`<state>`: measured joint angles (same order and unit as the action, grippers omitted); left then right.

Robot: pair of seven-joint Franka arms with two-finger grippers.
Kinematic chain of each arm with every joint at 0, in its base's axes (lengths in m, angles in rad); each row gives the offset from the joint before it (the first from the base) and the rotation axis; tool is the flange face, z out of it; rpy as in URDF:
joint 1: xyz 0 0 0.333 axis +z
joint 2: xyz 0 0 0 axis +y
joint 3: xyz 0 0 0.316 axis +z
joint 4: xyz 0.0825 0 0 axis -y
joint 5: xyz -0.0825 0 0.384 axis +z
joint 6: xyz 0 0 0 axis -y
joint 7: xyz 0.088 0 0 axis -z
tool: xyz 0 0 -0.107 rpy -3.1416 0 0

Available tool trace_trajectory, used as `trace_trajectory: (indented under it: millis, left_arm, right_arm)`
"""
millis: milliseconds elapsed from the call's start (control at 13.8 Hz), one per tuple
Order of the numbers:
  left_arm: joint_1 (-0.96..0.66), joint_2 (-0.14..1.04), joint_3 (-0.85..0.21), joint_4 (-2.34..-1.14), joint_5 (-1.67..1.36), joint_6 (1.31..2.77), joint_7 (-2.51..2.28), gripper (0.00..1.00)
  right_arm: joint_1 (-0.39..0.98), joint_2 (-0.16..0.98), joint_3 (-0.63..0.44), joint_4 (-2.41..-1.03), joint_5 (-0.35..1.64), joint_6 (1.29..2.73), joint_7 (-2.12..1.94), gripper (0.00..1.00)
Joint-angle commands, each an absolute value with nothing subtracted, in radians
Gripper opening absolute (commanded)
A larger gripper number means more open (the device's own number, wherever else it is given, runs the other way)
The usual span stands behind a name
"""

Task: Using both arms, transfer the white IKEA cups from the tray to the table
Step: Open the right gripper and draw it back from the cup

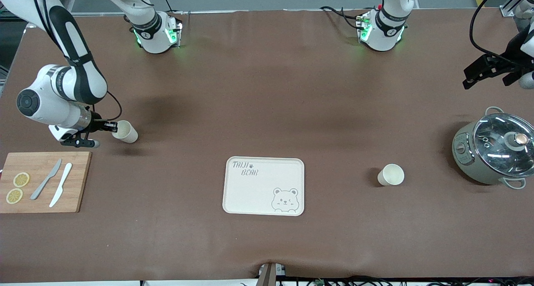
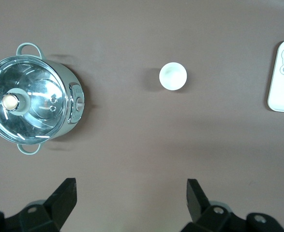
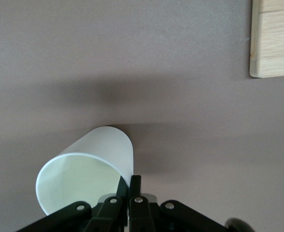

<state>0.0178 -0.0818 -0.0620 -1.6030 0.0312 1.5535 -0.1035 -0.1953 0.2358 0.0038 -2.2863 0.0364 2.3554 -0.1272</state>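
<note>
My right gripper [image 1: 112,127] is shut on the rim wall of one white cup [image 1: 126,132] and holds it tilted, mouth toward the wrist, over the brown table beside the cutting board. In the right wrist view one finger is inside the cup [image 3: 91,162] and one outside, at the gripper [image 3: 132,186]. The second white cup [image 1: 391,175] stands upright on the table between the tray and the pot. My left gripper [image 1: 469,79] is open and empty, high over the table at the left arm's end; its wrist view shows that cup [image 2: 173,76] well clear of the gripper [image 2: 132,191].
A cream bear-printed tray [image 1: 250,194] lies mid-table, its edge in the left wrist view [image 2: 283,84]. A grey-green pot with a glass lid [image 1: 496,148] stands at the left arm's end. A wooden cutting board [image 1: 81,181] with two knives and lemon slices lies at the right arm's end.
</note>
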Motion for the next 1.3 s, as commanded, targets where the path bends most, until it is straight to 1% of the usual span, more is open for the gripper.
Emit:
trace_trajectory:
  millis: [0, 72, 144, 217, 289, 361, 506, 578, 722, 794, 1011, 1228]
  left_arm:
    - [0.008, -0.087, -0.058, -1.598, 0.035, 1.551, -0.086, 1.0]
    - [0.006, -0.087, -0.06, -1.601, 0.034, 1.549, -0.086, 1.0]
    - [0.008, -0.087, -0.075, -1.605, 0.032, 1.549, -0.086, 1.0]
    - [0.008, -0.087, -0.084, -1.608, 0.029, 1.551, -0.087, 1.0]
    - [0.008, -0.086, -0.084, -1.608, 0.028, 1.552, -0.087, 1.0]
    - [0.008, -0.084, -0.084, -1.608, 0.026, 1.554, -0.086, 1.0]
    - [0.008, -0.084, -0.086, -1.608, 0.026, 1.555, -0.086, 1.0]
    - [0.008, -0.087, -0.086, -1.615, 0.026, 1.555, -0.086, 1.0]
    - [0.006, -0.089, -0.086, -1.618, 0.028, 1.555, -0.086, 1.0]
    - [0.006, -0.087, -0.086, -1.618, 0.026, 1.555, -0.086, 1.0]
    - [0.008, -0.086, -0.101, -1.62, 0.026, 1.558, -0.087, 1.0]
    - [0.008, -0.084, -0.101, -1.621, 0.026, 1.559, -0.087, 1.0]
  right_arm:
    - [-0.229, 0.239, 0.023, -2.306, 0.028, 2.378, -0.138, 0.0]
    - [-0.229, 0.241, 0.023, -2.304, 0.028, 2.376, -0.138, 0.0]
    - [-0.23, 0.245, 0.023, -2.301, 0.029, 2.373, -0.138, 0.19]
    - [-0.232, 0.247, 0.023, -2.293, 0.029, 2.372, -0.137, 0.76]
    - [-0.235, 0.245, 0.025, -2.286, 0.031, 2.365, -0.137, 1.0]
    - [-0.232, 0.241, 0.025, -2.267, 0.031, 2.353, -0.135, 1.0]
    - [-0.227, 0.236, 0.031, -2.186, 0.043, 2.283, -0.135, 1.0]
    - [-0.221, 0.238, 0.034, -2.112, 0.043, 2.211, -0.135, 1.0]
    - [-0.195, 0.247, 0.034, -1.938, 0.044, 2.023, -0.133, 1.0]
    - [-0.184, 0.252, 0.034, -1.868, 0.052, 1.966, -0.133, 1.0]
    - [-0.134, 0.255, 0.034, -1.706, 0.057, 1.912, -0.133, 1.0]
    - [-0.083, 0.253, 0.032, -1.473, 0.049, 1.717, -0.132, 1.0]
